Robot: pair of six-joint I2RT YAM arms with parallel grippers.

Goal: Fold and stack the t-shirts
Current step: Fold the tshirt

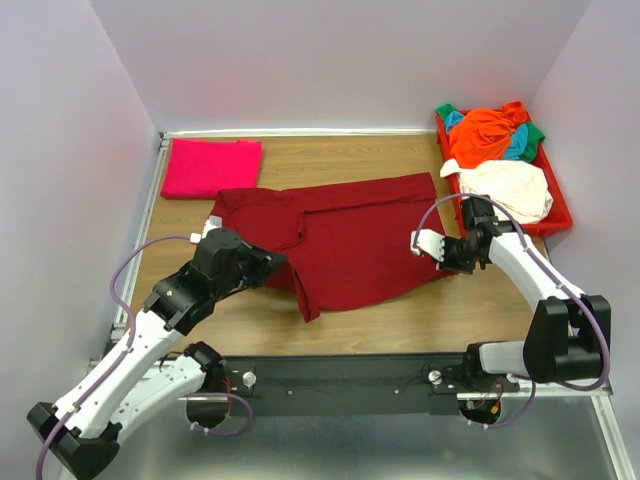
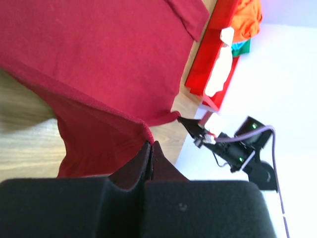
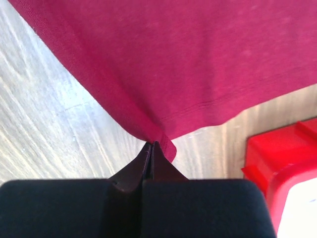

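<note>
The surface is a light wood-grain table [image 1: 400, 320], shut in on three sides by plain pale lavender walls [image 1: 330, 60]. A black rail [image 1: 340, 375] runs along its near edge, between the two arm bases.

There is one maroon t-shirt [image 1: 350, 240], spread mostly flat across the middle of the table with part of it lapped over itself. One magenta-pink t-shirt [image 1: 210, 167] lies folded in a neat rectangle at the far left corner, touching the maroon one. One red plastic tray [image 1: 560, 222] sits at the far right edge and holds a heap of cloth in four colours: orange [image 1: 490, 135], cream [image 1: 510, 188], teal [image 1: 517, 145] and green [image 1: 537, 132].

Both arms reach the maroon shirt. The left gripper [image 2: 150, 148] has its jaws pressed fully together on the shirt's near-left edge, and the cloth rises into the pinch. The right gripper [image 3: 151, 148] is likewise clamped tight on the hem at the shirt's right corner, near the tray.
</note>
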